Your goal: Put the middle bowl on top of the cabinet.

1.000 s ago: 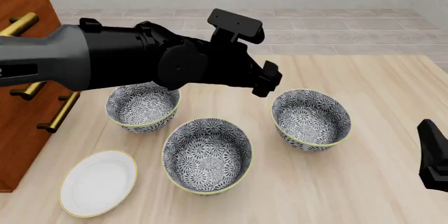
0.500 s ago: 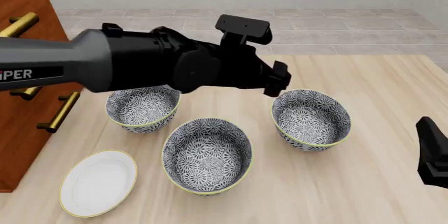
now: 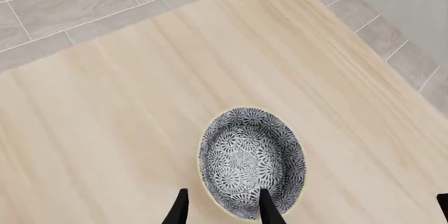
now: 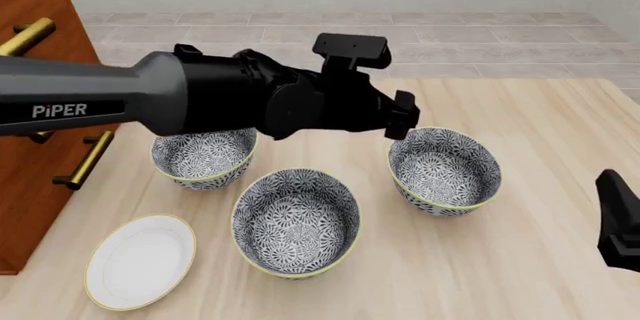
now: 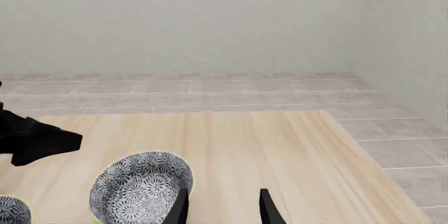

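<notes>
The middle bowl (image 4: 296,222) sits untouched on the table (image 4: 540,110), well right of the cabinet (image 4: 30,110). Our left gripper (image 3: 222,211), jaws apart and empty, hovers at the rightmost bowl (image 4: 445,168); grasp and placement remain.
</notes>
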You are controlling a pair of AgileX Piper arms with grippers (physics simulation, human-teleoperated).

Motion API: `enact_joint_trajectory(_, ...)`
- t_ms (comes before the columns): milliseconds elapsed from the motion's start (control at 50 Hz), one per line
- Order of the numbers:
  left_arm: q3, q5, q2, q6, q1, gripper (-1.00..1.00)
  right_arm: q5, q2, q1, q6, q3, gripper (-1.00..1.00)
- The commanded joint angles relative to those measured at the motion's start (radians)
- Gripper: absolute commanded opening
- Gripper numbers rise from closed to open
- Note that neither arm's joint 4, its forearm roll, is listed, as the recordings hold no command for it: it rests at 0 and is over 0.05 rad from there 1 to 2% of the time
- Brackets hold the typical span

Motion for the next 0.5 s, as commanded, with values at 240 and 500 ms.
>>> enact_joint_trajectory(240, -0.01, -0.036, 0.059, -0.058, 0.011, 1.0, 0.037, -0.035, -0.001, -0.001, 0.0, 1.0)
enact_joint_trajectory(500, -0.01, -0.057, 0.089, -0.082, 0.011, 1.0, 0.059, -0.055, 0.0, -0.002, 0.0, 1.0)
